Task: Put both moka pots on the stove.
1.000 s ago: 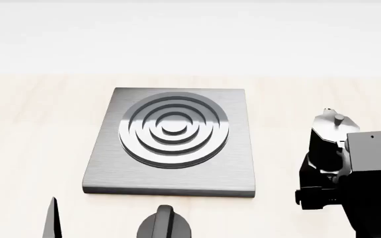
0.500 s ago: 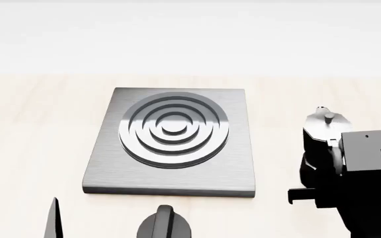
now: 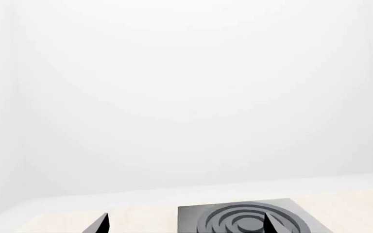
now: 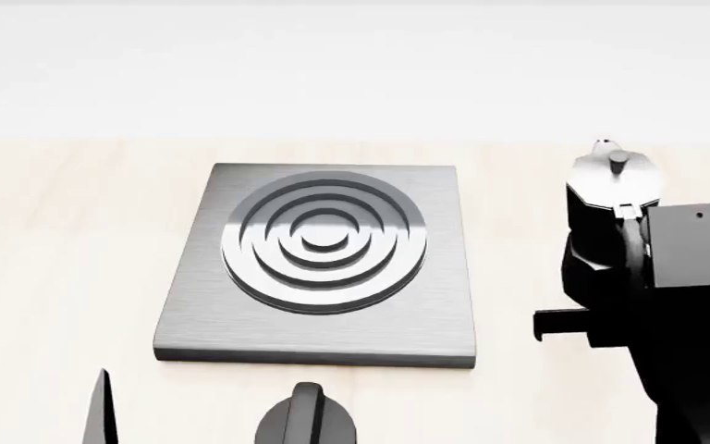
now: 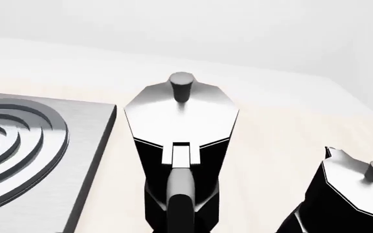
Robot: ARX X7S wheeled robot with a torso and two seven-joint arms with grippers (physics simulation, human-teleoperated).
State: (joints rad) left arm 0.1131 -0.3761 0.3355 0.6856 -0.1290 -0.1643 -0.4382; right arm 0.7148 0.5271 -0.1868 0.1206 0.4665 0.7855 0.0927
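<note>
The stove (image 4: 195, 314) lies flat on the pale table; its rings also show in the right wrist view (image 5: 18, 141). One moka pot (image 4: 610, 199), black with a silvery lid, hangs right of the stove, off the table. My right gripper (image 4: 608, 301) is shut on its handle side. In the right wrist view this pot (image 5: 181, 121) fills the middle and hides the fingers. The second moka pot (image 5: 355, 194) stands on the table beside it, farther from the stove. My left gripper (image 3: 186, 224) stands open and empty near the stove's front left; its fingertips (image 4: 99, 407) show in the head view.
A small round black fingertip of my left gripper shows at the stove's front edge. The table (image 4: 59, 231) runs back to a white wall. My right arm (image 4: 701, 305) blocks the head view's right side.
The right gripper has risen with the moka pot in it, lifting the pot off the table and slightly towards the stove. The left gripper has not moved.
</note>
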